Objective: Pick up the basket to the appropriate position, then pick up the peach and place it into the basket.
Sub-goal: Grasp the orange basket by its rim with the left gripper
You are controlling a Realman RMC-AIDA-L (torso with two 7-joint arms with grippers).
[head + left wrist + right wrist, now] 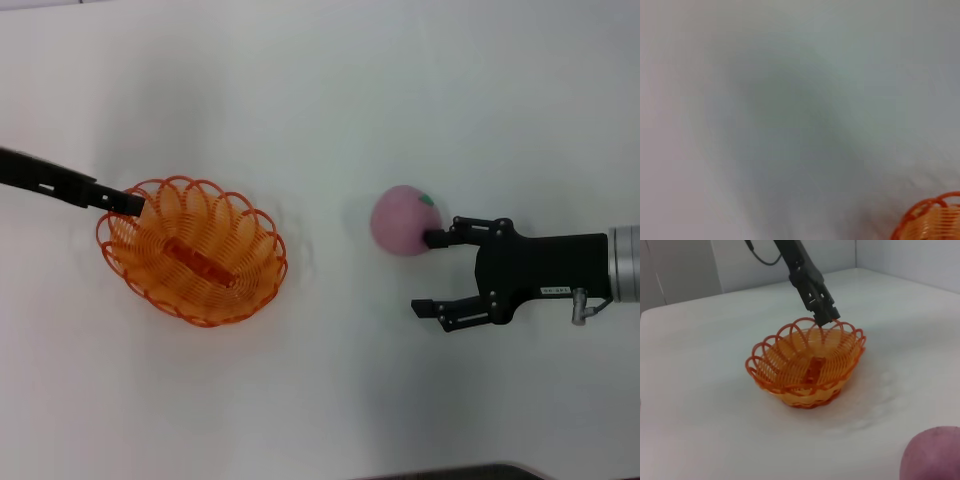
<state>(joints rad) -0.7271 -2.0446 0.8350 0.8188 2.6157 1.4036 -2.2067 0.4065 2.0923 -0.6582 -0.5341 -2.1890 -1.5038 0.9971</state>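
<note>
The orange wire basket (190, 250) sits on the white table at the left; part of its rim also shows in the left wrist view (932, 222). My left gripper (135, 203) is at the basket's far-left rim, open, its tip at a rim loop, as the right wrist view shows (826, 319). The pink peach (403, 220) with its green mark lies to the right of the basket (807, 365). My right gripper (428, 272) is open just right of the peach. One fingertip touches the peach's side, and the peach lies outside the gap. The right wrist view shows only an edge of the peach (932, 455).
The white table (320, 90) spreads around both objects. A dark strip marks its near edge (480, 472). Pale walls (685, 265) stand beyond the table's far side.
</note>
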